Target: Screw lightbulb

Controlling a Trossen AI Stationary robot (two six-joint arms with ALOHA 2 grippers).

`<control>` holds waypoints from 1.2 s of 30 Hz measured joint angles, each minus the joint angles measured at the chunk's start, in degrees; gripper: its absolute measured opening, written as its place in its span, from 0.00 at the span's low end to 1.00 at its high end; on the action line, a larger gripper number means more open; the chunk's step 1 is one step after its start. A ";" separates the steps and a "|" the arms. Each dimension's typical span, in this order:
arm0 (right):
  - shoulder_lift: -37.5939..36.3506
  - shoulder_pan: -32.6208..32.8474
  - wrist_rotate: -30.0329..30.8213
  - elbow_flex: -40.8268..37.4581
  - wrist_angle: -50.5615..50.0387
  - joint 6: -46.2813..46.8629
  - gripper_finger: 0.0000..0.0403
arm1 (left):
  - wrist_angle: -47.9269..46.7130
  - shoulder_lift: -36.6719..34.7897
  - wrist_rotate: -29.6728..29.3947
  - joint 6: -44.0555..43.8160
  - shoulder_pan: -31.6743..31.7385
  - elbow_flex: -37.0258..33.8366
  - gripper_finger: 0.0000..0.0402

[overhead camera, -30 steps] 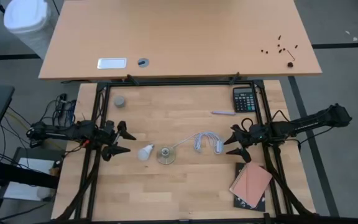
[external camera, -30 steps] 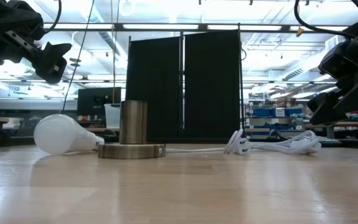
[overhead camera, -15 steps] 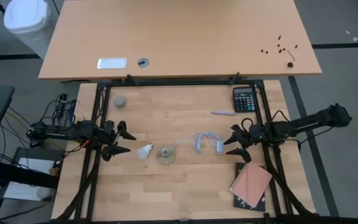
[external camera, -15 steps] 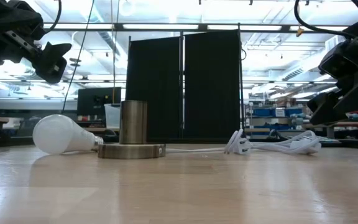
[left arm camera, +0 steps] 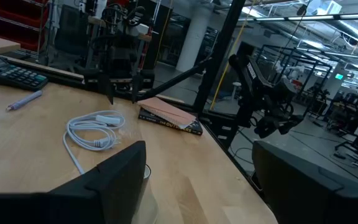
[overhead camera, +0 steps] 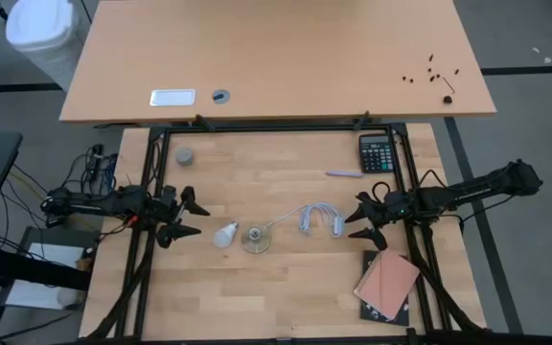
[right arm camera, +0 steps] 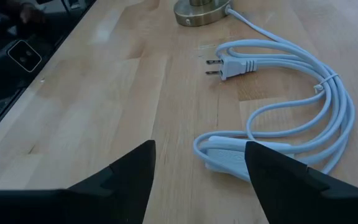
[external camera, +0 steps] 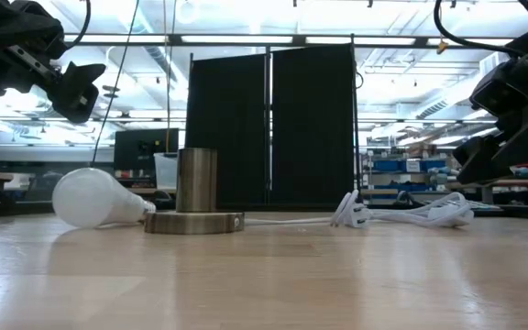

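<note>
While both arms hang above the counter (overhead camera: 286, 287), neither claw grips anything. The left claw (overhead camera: 192, 217) stands wide, its two dark fingers (left arm camera: 114, 180) spread with bare wood between them, to the left of the lightbulb and clear of it. The right claw (overhead camera: 358, 222) is parted to a middling width, empty, on the far side of the white cord (overhead camera: 320, 218) from the lamp base; its fingertips (right arm camera: 132, 174) hover above the boards near the cord's switch block and touch nothing.

One lightbulb lies on its side on the counter, touching or nearly touching the lamp base's left edge, its grey screw end toward the base and its white dome toward the left claw. Against the picture from half a second ago, the bulb has rolled slightly: in the low view its dome (external camera: 94, 199) sits a touch nearer the brass post. Both arms show no shift.

Counted outward from the lamp base: one lightbulb, one lamp base, one coiled cord with one plug (right arm camera: 232, 66). Farther off lie one notebook (overhead camera: 387, 284), one pen (overhead camera: 344, 173), one calculator (overhead camera: 377, 152) and one small grey cap (overhead camera: 185, 154).
</note>
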 joint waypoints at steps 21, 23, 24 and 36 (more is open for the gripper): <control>0.00 -0.01 0.00 0.00 -0.01 -0.01 0.64 | 0.00 0.00 0.00 0.00 -0.01 -0.02 0.74; 0.00 0.00 0.00 0.00 -0.01 -0.01 0.64 | 0.00 0.00 0.00 0.00 0.00 0.01 0.74; 0.00 0.00 0.01 0.00 0.00 0.01 0.64 | 0.00 0.00 -0.01 0.00 -0.01 -0.02 0.74; 0.00 -0.36 2.99 0.00 0.01 -0.01 0.64 | 10.01 0.00 -1.57 -13.97 -0.01 -0.01 0.74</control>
